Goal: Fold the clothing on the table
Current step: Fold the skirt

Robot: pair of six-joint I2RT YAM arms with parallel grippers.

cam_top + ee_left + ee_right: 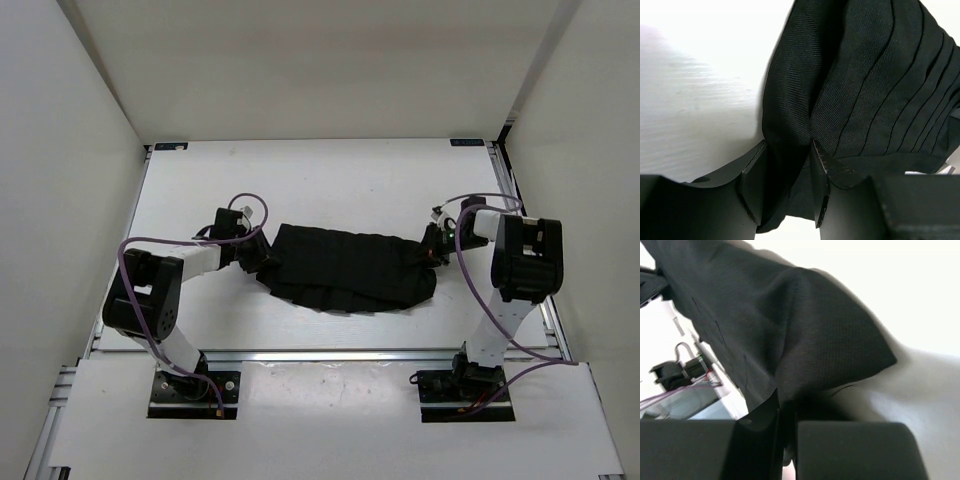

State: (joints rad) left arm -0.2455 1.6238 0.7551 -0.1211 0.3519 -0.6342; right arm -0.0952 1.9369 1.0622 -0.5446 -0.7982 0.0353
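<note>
**Op 1:** While I hold both ends, read the grips back to me.

**Op 2:** From my seat, the left gripper (788,148) has its jaws set narrow, with a thick bunch of the clothing (345,265) wedged between them. Pleats fan away from the pinch. The right gripper (786,407) is almost closed, and I see only a thin edge of cloth running down into the slit.

**Op 1:** And the garment itself?

**Op 2:** It lies across the middle of the table (330,180), drawn left to right between the two grippers. It sits a little nearer the near edge than the far one, and its near side is rumpled.

**Op 1:** The right end worries me. With so little cloth in that pinch, I judge it could slip out once I lift, and the fold would collapse to one side.

**Op 2:** Agreed. If I pull the ends apart too hard, the left bunch may drag as well and skew the pleats.
</note>
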